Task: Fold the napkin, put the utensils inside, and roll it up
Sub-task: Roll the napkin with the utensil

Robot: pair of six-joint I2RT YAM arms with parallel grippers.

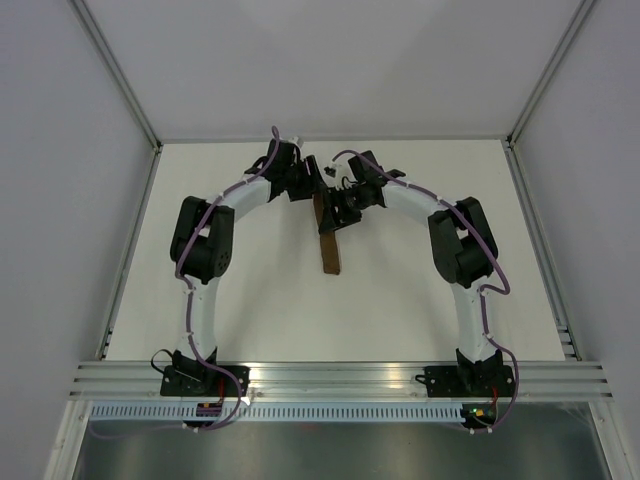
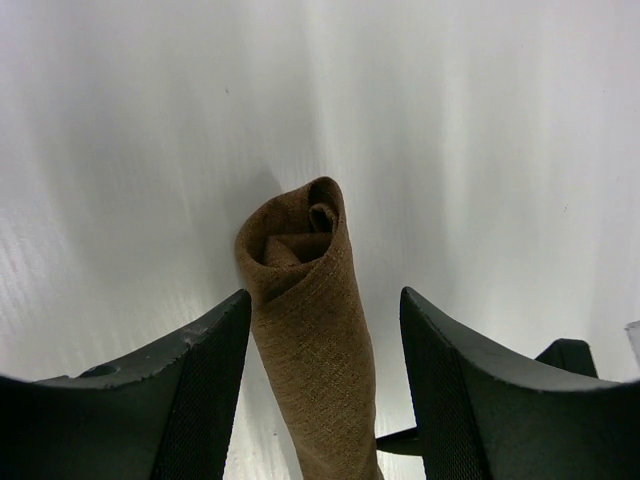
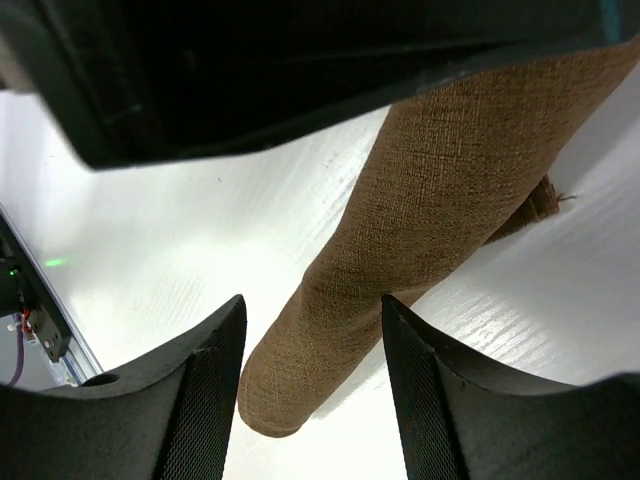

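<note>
The napkin (image 1: 329, 252) lies on the white table as a tight brown roll, its long axis running away from the arm bases. In the left wrist view its far end (image 2: 300, 245) shows a spiral opening. My left gripper (image 2: 322, 300) straddles the roll near that far end, open, with table showing on both sides of the cloth. My right gripper (image 3: 312, 305) straddles the roll (image 3: 400, 240) just nearer, also open, the rounded near end of the roll lying between its fingers. From above, the left gripper (image 1: 308, 190) and right gripper (image 1: 338, 215) meet over the roll's far part. The utensils are hidden.
The white table (image 1: 250, 300) is bounded by grey walls and an aluminium rail (image 1: 340, 378) at the near edge. The left arm's black body (image 3: 300, 70) hangs close above in the right wrist view. A dark part of the right gripper (image 2: 565, 355) shows beside the left one.
</note>
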